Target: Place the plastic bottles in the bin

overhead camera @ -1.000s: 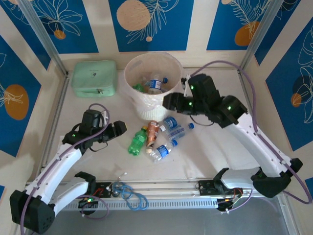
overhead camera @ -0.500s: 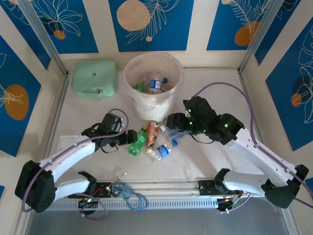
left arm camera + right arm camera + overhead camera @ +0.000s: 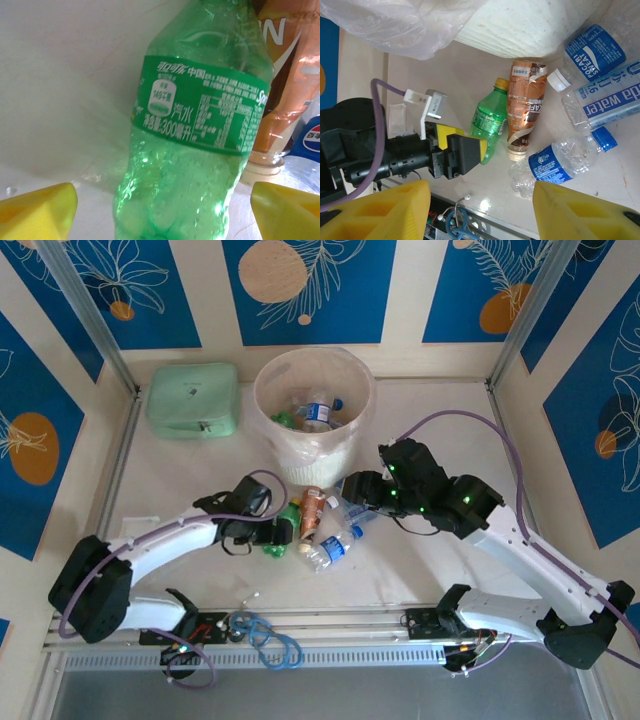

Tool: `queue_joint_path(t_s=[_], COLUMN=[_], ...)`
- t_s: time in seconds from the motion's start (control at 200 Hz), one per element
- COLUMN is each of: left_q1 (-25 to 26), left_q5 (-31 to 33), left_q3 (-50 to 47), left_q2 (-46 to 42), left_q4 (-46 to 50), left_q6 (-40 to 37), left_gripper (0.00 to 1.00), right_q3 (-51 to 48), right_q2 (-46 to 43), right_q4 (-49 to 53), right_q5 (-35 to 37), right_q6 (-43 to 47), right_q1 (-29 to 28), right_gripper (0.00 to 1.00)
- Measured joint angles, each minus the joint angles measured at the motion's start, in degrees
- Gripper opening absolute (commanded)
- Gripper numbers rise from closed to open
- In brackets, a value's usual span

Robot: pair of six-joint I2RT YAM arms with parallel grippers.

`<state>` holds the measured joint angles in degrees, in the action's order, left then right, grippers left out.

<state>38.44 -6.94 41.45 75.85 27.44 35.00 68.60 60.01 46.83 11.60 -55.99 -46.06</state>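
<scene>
The left gripper (image 3: 284, 530) has slid in and spread its jaws either side of the green Sprite bottle (image 3: 200, 125), lying on the table (image 3: 190, 475) near the bin (image 3: 345, 445). Right gripper (image 3: 480, 210) hovers nearby, jaws apart, empty. Grab's probably next.

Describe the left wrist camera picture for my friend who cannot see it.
A clear green plastic bottle with a green label lies close up on the pale table, between the two yellow fingertips of the left tool, which stand open on either side without touching it. An orange-labelled plastic bottle lies beside it on the right.
</scene>
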Motion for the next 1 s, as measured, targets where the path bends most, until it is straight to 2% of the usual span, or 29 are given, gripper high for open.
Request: queue_joint_path(t_s=[0.33,0.59,0.89,1.0], left_q1=[0.76,0.81,0.85,0.85], left_q5=[0.17,0.17,0.17,0.17], left_q3=[0.72,0.72,0.72,0.72], left_q2=[4.59,4.90,3.21,1.42], left_q4=[-0.02,0.00,1.66,2.36], left_q6=[-0.96,-1.07,-1.07,-1.05], left_gripper=[0.85,0.75,0.60,0.59], right_q3=[0.00,0.00,-0.90,-1.38], right_q2=[0.26,0.24,0.02,-0.04], right_q4=[-0.17,-0.17,-0.61,-0.79], right_q5=[-0.02,-0.22,-0.24,-0.24], right_q6=[0.00,0.00,-0.02,-0.04], right_q1=[0.44,0.46,0.85,1.16], right_gripper=[0.59,0.63,0.61,0.61])
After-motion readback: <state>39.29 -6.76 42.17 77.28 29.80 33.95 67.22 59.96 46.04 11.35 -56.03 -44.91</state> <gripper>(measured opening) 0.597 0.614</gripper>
